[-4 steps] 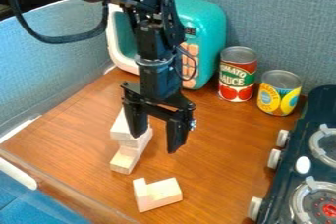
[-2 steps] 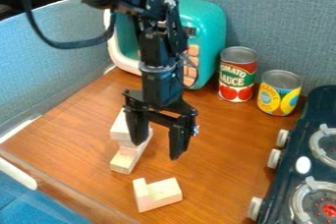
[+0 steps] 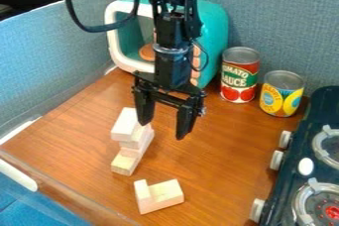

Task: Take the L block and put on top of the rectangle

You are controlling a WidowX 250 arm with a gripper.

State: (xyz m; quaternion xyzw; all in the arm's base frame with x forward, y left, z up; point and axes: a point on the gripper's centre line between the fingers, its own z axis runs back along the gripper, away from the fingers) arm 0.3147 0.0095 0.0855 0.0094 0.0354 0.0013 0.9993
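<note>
The open gripper [image 3: 162, 130] hangs above the table at mid-view, its two fingers apart with nothing between them. Just left of and below it in the view stands a stack of pale wooden blocks, with a rectangular block [image 3: 124, 124] on top and a longer piece [image 3: 124, 164] at the bottom. Nearer the front, an L-shaped wooden block [image 3: 159, 197] lies by itself on the table, apart from the stack and from the gripper.
Behind the arm stands a teal toy microwave [image 3: 210, 27]. A tomato sauce can [image 3: 240, 75] and a yellow-labelled can [image 3: 282, 93] are at the back right. Along the right edge is a dark toy stove [image 3: 291, 155] with knobs. Grey-blue walls bound the wooden table [image 3: 222, 170].
The gripper first came slightly lower in the view, then rose and shifted right, uncovering more of the stack's top block. The blocks have stayed where they were.
</note>
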